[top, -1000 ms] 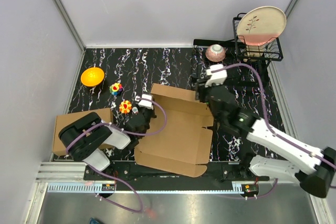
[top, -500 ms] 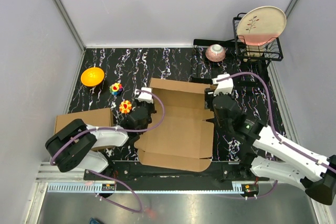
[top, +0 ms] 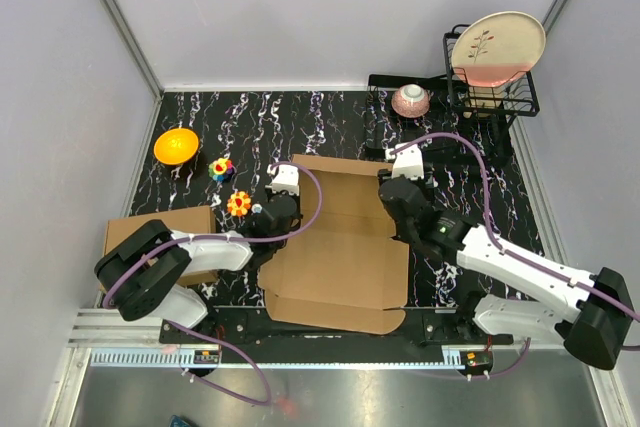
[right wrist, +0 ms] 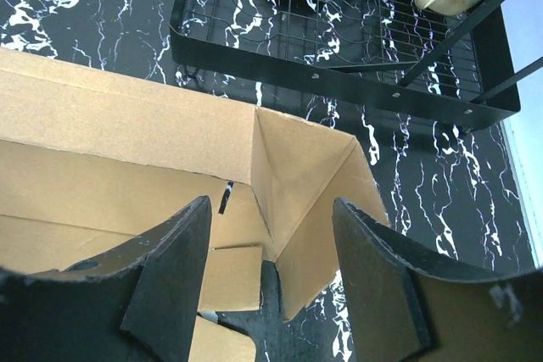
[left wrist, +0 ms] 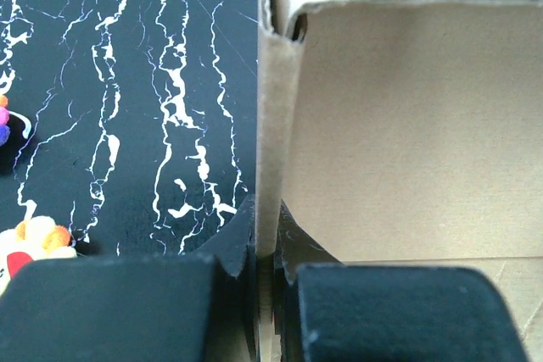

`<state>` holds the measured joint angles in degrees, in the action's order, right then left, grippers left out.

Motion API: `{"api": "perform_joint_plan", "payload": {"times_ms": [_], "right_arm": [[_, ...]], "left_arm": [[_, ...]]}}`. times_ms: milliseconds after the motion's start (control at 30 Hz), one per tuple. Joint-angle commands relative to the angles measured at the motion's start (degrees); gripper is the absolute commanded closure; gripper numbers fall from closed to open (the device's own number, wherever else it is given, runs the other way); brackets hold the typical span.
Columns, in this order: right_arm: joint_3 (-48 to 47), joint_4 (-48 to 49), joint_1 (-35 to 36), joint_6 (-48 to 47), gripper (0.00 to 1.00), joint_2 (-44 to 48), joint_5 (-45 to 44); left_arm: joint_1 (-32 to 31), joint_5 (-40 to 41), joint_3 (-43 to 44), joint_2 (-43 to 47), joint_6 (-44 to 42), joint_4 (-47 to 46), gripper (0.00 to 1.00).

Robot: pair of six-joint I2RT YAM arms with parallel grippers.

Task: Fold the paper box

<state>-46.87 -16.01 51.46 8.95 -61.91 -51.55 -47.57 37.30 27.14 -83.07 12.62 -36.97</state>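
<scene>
Paper box [top: 340, 247] w/ left wall pinched in left tool [left wrist: 265, 236], far-right corner below wide-open right tool [right wrist: 271, 209].

Brown cardboard mailer box [top: 340, 247] sits mid-table [top: 320, 127] by the near edge. Plain brown carton [top: 195, 219] is left of it, black wire rack [top: 490, 97] in the far-right corner.

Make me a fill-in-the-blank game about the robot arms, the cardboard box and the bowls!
1. The left gripper is ____ on a side wall of the paper box.
2. The right gripper hangs over the box's far right corner with its jaws ____.
3. The bowl far to the left of the box is ____ in colour.

Missing words: shut; open; orange.
</scene>
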Motion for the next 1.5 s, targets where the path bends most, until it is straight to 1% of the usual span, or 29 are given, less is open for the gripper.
{"api": "perform_joint_plan", "payload": {"times_ms": [0, 233, 367, 467, 500, 567, 600, 633, 767, 833, 900, 933, 967, 1000, 1067, 1133, 1167, 1267, 1367, 1467], "right_arm": [[-1.12, 0.54, -0.92, 3.44, 0.36, -1.72, -1.8], [-0.76, 0.8, -4.7, 6.25, 0.45, -6.29, -0.22], [-0.24, 3.79, -6.46, 6.6, 0.5, -7.87, 1.71], [-0.33, 4.93, -7.43, 7.92, 0.62, -8.32, 4.17], [-0.41, 4.94, -7.6, 8.45, 0.69, -8.14, 6.0], [-0.5, 5.11, -7.6, 10.64, 0.75, -7.88, 8.21], [-0.41, 5.29, -7.52, 11.61, 0.78, -7.61, 10.92], [-0.33, 5.29, -7.6, 13.97, 0.83, -7.79, 12.34], [0.2, 5.02, -7.52, 20.31, 0.88, -7.79, 18.49], [0.82, 5.11, -7.52, 23.2, 0.88, -6.91, 20.96], [0.82, 4.24, -7.6, 24.09, 0.79, -5.16, 21.4], [0.56, 3.45, -7.6, 24.18, 0.68, -4.37, 20.97], [0.21, 0.92, -7.52, 24.01, 0.53, -3.4, 20.18], [-0.32, -0.67, -7.43, 23.49, 0.46, -1.04, 17.91], [-0.33, -4.79, -7.52, 23.31, 0.37, 3.43, 15.44], [0.9, -6.66, -7.52, 23.48, 0.34, 6.17, 15.16], [1.43, -8.67, -7.43, 23.92, 0.34, 8.01, 15.08], [3.36, -12.97, -7.43, 26.46, 0.34, 8.47, 14.99], [5.21, -16.32, -7.52, 30.06, 0.34, 8.3, 15.77], [8.46, -16.16, -7.52, 33.32, 0.35, 9.26, 17.96]], "left_arm": [[-0.15, -0.3, 2.04, -0.43, 0.91, 2.69, 1.0], [-0.15, -0.38, 2.13, -0.78, 0.91, 2.87, 1.0], [-0.15, -0.38, 2.05, -0.96, 0.74, 2.61, 1.0], [-0.15, -0.47, 2.13, -1.04, 0.65, 2.69, 1.0], [-0.15, -0.12, 2.05, -0.87, 0.65, 2.78, 1.0], [-0.15, 0.05, 1.78, -0.69, 0.65, 2.61, 1.0], [-0.15, 0.23, 1.78, -0.69, 0.65, 2.61, 1.0], [-0.15, 0.23, 1.78, -0.69, 0.82, 2.61, 1.0], [-0.15, 0.23, 2.57, -1.13, 1.35, 4.18, 1.0], [-0.24, 0.23, 2.66, -1.13, 1.7, 4.45, 1.0], [-0.24, 0.32, 2.75, -1.13, 2.05, 4.71, 1.0], [-0.24, 0.41, 2.83, -0.96, 2.14, 4.98, 1.0], [-0.24, 0.67, 2.84, -0.96, 2.23, 5.5, 1.0], [-0.24, 1.02, 3.01, -0.61, 2.49, 6.03, 1.0], [-0.24, 1.9, 4.06, -0.52, 3.11, 8.91, 1.0], [-0.24, 4.09, 6.68, -1.13, 5.82, 13.13, 1.0], [-0.24, 4.53, 7.66, -1.48, 6.79, 16.72, 1.0], [-0.24, 5.15, 9.51, -2.89, 10.22, 20.52, 1.0], [-0.24, 4.54, 9.69, -2.63, 11.54, 22.2, 1.0], [-0.24, 3.92, 9.34, -2.1, 12.25, 22.64, 1.0]]}}
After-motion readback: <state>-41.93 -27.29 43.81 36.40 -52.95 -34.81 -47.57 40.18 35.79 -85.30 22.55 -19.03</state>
